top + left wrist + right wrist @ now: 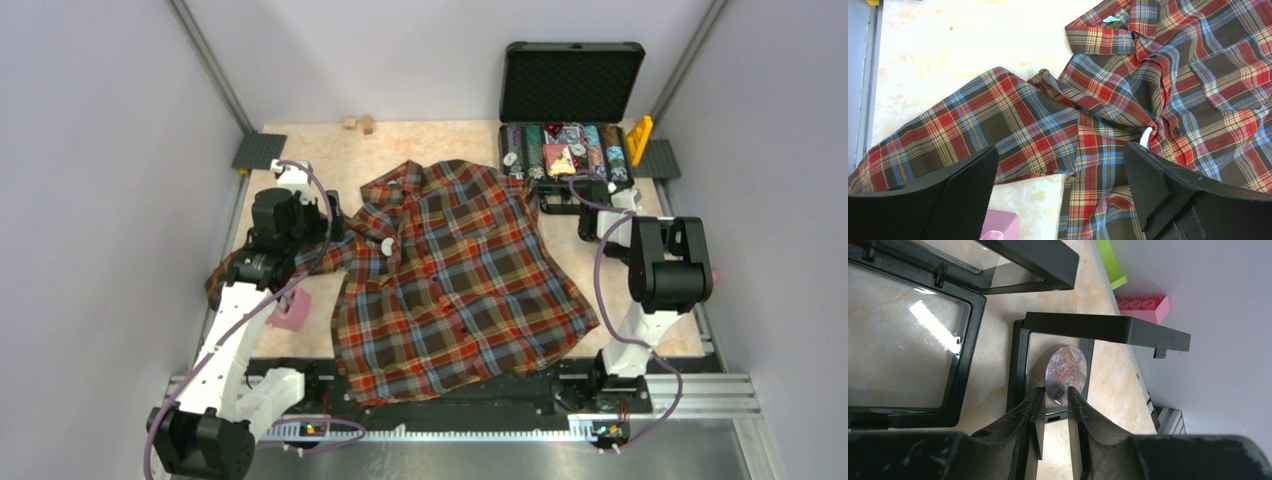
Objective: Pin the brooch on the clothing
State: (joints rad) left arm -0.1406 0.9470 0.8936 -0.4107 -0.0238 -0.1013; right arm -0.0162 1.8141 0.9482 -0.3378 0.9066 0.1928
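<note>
1 shirt (450, 280) | 2 black frames (1018, 365) | 1 brooch (1064, 371), 12 o'clock off right gripper (1055, 395), jaws narrow astride it, hold unclear | left gripper (1059, 149) wide, empty

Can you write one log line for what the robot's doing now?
left pincer: open, over shirt | right pincer: straddling brooch edge, grip unclear | brooch: in open case | pinning: not yet

The beige marbled table (948, 50) carries the plaid shirt (1148, 100), spread beneath and ahead of the left gripper (1060, 150), and a pink block (998, 227) just beside one of its fingers. Directly ahead of the right gripper (1055, 390) lies a small open black frame (1018, 370), with a larger frame (962, 355) just to its left. An open black case (570, 80) sits beyond them.
</note>
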